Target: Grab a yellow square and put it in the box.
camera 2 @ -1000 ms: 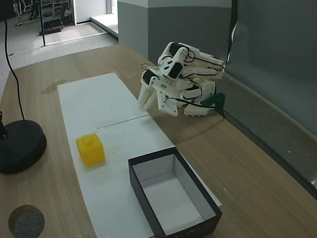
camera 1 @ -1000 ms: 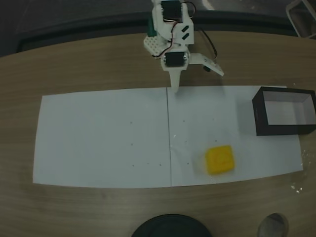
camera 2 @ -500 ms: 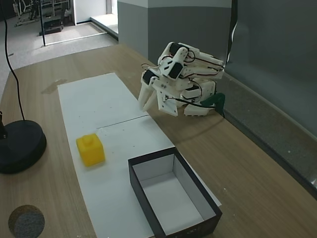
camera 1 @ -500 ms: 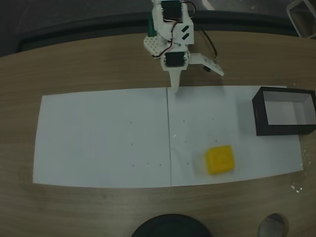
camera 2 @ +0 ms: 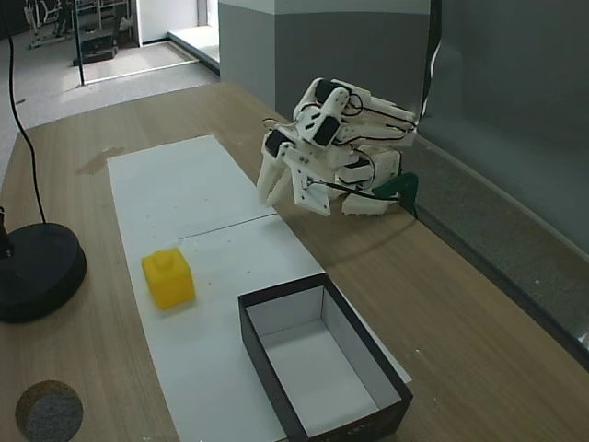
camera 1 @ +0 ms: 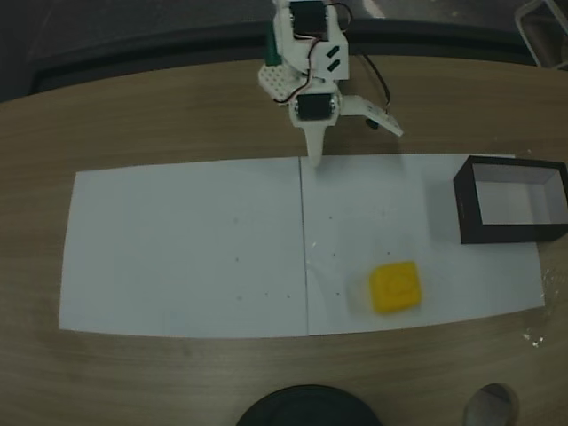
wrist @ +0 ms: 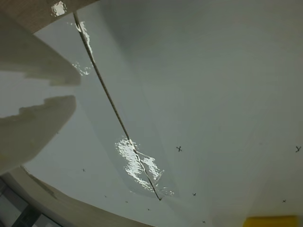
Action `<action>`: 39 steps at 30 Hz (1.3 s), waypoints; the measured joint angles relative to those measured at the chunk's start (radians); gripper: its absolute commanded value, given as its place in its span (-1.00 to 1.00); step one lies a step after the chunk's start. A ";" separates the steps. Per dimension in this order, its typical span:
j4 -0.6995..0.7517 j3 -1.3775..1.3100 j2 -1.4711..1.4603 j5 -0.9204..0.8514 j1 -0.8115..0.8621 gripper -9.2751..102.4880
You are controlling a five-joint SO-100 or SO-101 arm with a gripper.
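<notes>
The yellow square [camera 1: 396, 287] lies on the white paper, on the right sheet near its front edge; in a fixed view the yellow square [camera 2: 168, 277] stands left of the box, and its edge [wrist: 270, 221] peeks in at the bottom of the wrist view. The black-walled box [camera 1: 465, 204] sits open at the paper's right end, its pale inside bare [camera 2: 276, 368]. My gripper [camera 1: 316, 158] is folded back at the arm's base, its tip pointing down at the paper's far edge by the seam [camera 2: 264, 198]. Its jaws [wrist: 75, 90] stand nearly together, holding nothing.
Two white sheets [camera 1: 186, 248] meet at a seam in the middle of the wooden table. A black round base [camera 2: 37, 272] with a cable stands near the front edge [camera 1: 306, 406]. A round hole [camera 1: 491, 406] marks the table's front right.
</notes>
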 measured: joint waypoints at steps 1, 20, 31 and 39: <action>0.000 0.000 0.000 0.000 0.000 -0.84; -0.367 -0.465 -0.097 -0.084 -0.092 -0.52; -0.035 -1.204 -1.008 -0.052 -0.235 -0.26; 0.230 -1.669 -1.733 -0.052 -0.244 -0.20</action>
